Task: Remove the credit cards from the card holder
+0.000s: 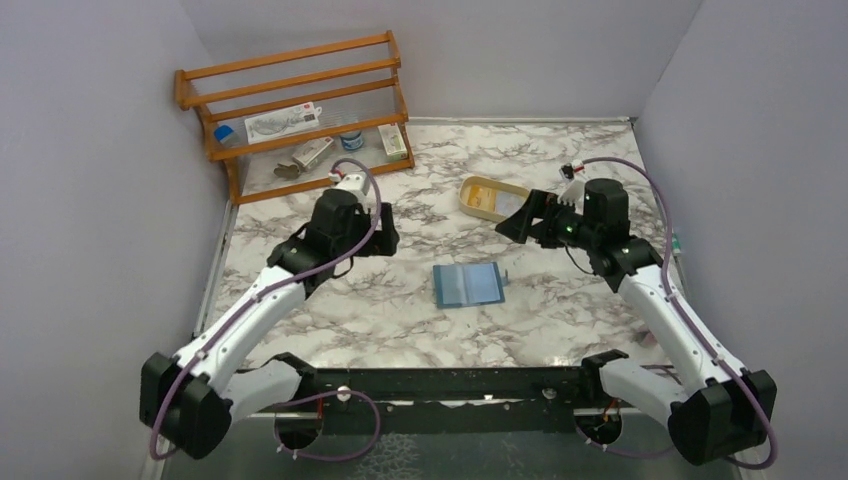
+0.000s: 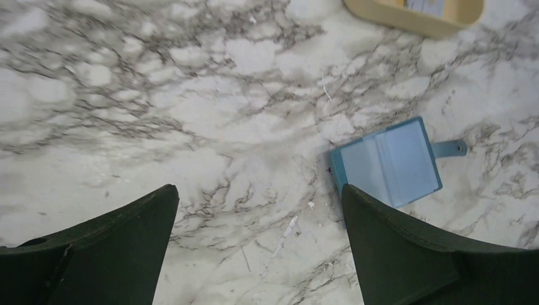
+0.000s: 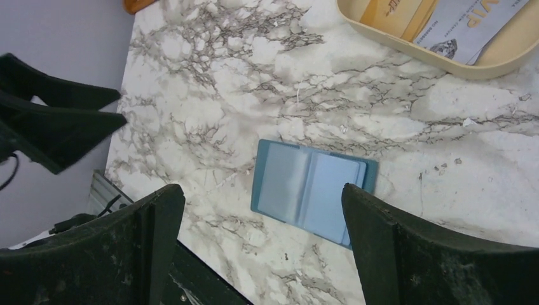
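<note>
Currently the card holder (image 1: pixel 468 285) lies spread open and flat on the marble table (image 1: pixel 380 310), near its middle, with its snap tab (image 2: pixel 452 149) pointing toward the right arm's side. Its pale inner sleeves (image 3: pixel 286 181) face up; whether cards sit in them I cannot tell. Behind it and apart from it, a tan tray (image 3: pixel 407 44) holds a yellow card (image 3: pixel 388 13) and a pale card (image 3: pixel 461 22) printed VIP. The left gripper (image 2: pixel 257 190) hovers above the table, jaws spread wide and holding nothing. The right gripper (image 3: pixel 262 189) hovers near the tray, likewise spread and empty. A wooden rack (image 1: pixel 300 110) stands at the far left corner.
</note>
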### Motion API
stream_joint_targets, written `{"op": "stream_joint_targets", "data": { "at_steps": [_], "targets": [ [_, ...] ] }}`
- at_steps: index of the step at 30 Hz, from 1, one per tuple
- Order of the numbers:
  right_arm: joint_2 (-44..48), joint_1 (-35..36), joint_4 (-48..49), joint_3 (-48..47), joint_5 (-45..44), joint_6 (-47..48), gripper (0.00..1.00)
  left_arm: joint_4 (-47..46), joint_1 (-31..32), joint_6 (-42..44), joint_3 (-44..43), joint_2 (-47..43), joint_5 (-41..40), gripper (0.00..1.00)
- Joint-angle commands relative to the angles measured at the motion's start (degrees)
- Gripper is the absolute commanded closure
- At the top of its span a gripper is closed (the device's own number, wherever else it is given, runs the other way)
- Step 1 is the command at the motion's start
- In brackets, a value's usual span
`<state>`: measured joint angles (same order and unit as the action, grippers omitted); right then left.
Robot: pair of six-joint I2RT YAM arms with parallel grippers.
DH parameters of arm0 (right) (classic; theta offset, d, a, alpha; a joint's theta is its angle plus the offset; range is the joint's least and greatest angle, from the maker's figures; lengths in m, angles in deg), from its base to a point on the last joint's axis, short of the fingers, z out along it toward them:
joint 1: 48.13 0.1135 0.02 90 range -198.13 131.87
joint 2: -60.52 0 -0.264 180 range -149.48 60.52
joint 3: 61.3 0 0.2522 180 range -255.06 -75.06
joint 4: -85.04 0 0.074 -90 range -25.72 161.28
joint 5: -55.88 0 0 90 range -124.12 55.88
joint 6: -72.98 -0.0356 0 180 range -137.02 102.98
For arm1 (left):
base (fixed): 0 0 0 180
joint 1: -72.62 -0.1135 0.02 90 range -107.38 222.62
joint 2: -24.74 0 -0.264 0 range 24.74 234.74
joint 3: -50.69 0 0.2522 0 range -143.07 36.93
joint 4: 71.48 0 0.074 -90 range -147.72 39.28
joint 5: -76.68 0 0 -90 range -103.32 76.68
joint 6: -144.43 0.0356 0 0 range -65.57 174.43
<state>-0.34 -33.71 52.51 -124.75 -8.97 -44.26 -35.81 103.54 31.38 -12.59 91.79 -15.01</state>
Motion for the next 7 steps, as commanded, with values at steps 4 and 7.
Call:
{"op": "stream_joint_targets", "data": {
  "at_steps": [4,7],
  "targets": [
    [5.22,-0.09,3.74,3.17,1.76,1.14,0.0,5.14,-3.05,5.79,-0.31,-15.65,-5.85,0.01],
    [4.57,-0.05,2.07,2.29,0.05,2.28,0.0,5.33,-3.07,5.24,0.34,-18.09,-6.04,0.01]
  ]
}}
